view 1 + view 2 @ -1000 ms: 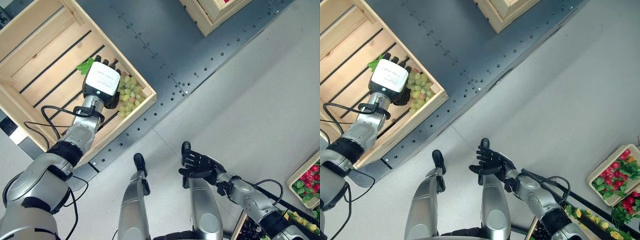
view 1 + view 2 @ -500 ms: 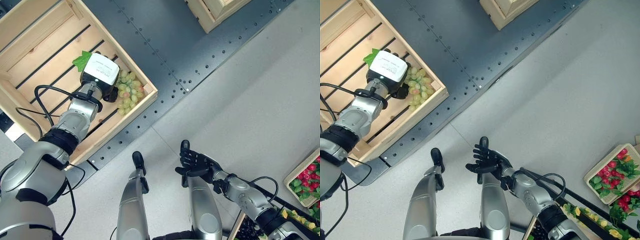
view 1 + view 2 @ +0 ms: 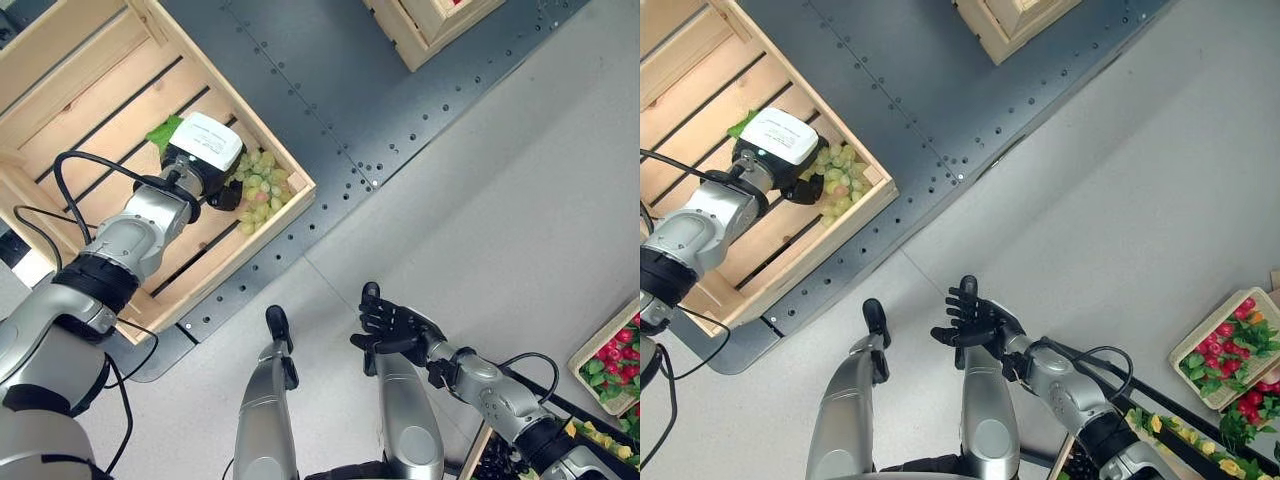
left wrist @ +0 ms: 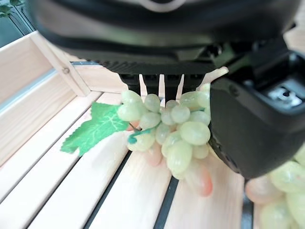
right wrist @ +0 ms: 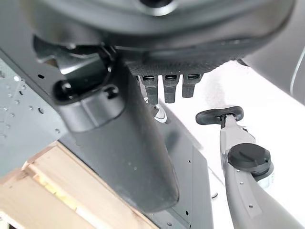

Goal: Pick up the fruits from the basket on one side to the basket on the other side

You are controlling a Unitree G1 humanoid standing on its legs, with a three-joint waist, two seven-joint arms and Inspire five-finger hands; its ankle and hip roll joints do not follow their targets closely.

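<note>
The left hand is inside the wooden crate, its fingers and thumb still open over a bunch of green grapes with a leaf. The right hand hangs over the floor, fingers spread. No writing is readable.

We seem to stand in a mock produce stall set up in a lab or test hall. Pale slatted wooden crates rest on a dark grey riveted metal platform over a smooth light grey floor, and small trays of red and green produce sit at the edge.
</note>
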